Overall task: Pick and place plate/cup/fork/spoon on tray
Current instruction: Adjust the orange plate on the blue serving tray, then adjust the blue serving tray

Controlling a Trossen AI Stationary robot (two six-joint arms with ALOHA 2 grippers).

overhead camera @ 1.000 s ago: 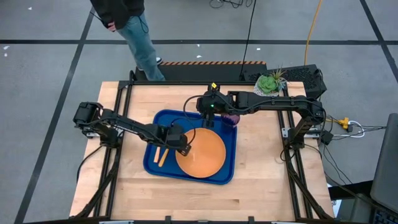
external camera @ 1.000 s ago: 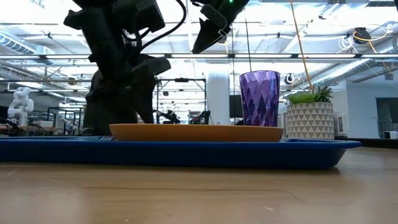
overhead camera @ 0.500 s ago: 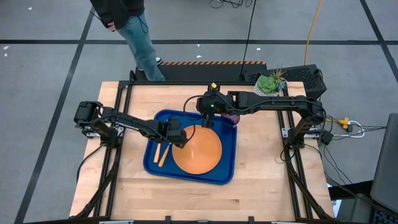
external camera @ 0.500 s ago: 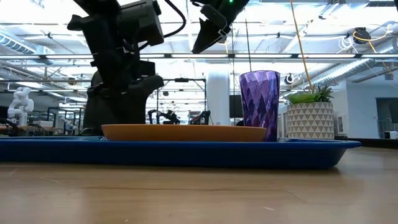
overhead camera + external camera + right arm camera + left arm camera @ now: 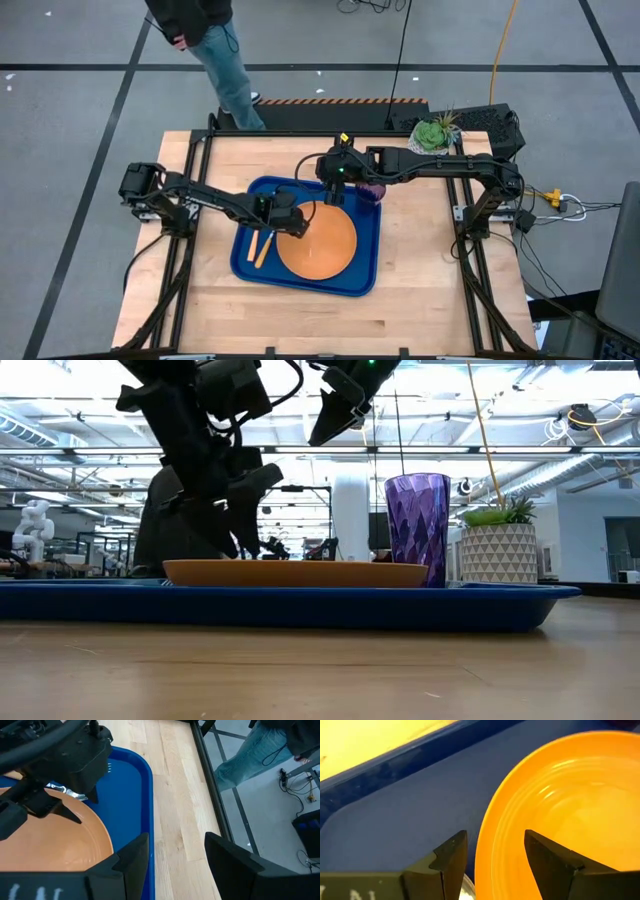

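Observation:
The orange plate [image 5: 322,250] lies flat on the blue tray [image 5: 366,276]. My left gripper [image 5: 495,837] is open. Its fingers stand astride the plate's left rim [image 5: 487,855], one over the plate and one over the tray floor. Two orange-handled pieces of cutlery [image 5: 259,248] lie on the tray left of the plate; which is the fork and which the spoon does not show. The purple cup [image 5: 417,525] stands upright at the tray's far right corner. My right gripper [image 5: 335,190] hangs open, high above the tray's far side. My left gripper slants down from the table's left, its fingers across the plate's left rim [image 5: 487,855]. I cannot tell whether either finger touches the rim. The plate lies flat on the tray.
A white pot with a green plant [image 5: 433,133] stands at the table's far right corner. A person [image 5: 215,50] stands beyond the far edge. Bare wood lies near and left of the tray.
The plate has slid a little toward the table's left on the tray, with my left gripper at its left rim, and then stayed put. My left gripper has since turned at the wrist, its fingers still open.

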